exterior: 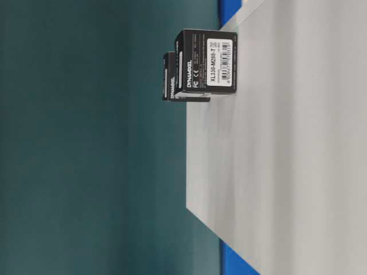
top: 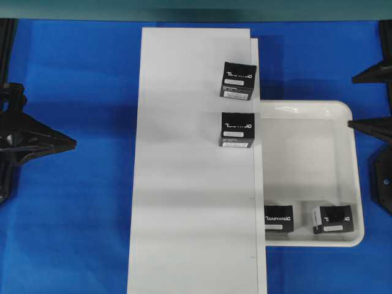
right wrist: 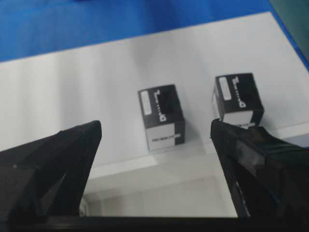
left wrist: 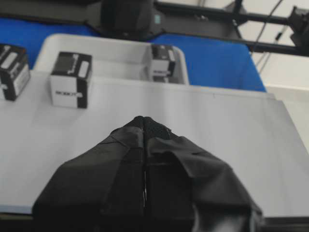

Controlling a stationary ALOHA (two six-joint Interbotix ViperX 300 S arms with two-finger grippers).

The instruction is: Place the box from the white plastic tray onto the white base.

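Note:
Two black boxes (top: 278, 217) (top: 332, 218) sit along the near wall of the white plastic tray (top: 358, 177), one at its left end and one at its right. Two more alike (top: 237, 79) (top: 236, 129) stand on the right edge of the long white base (top: 184, 184). My right gripper (top: 361, 101) hovers open at the tray's far right rim, holding nothing. In the right wrist view its fingers (right wrist: 77, 145) frame the two boxes on the base (right wrist: 161, 118) (right wrist: 237, 99). My left gripper (top: 70, 144) is shut and empty, left of the base; its closed tips (left wrist: 145, 121) point over the base.
Blue table cloth (top: 73, 233) surrounds the base and the tray. The tray's middle and far part (top: 306, 147) hold nothing. Black arm stands sit at the left (top: 6, 43) and right (top: 383, 177) edges. At table level, both base boxes (exterior: 206, 60) line up.

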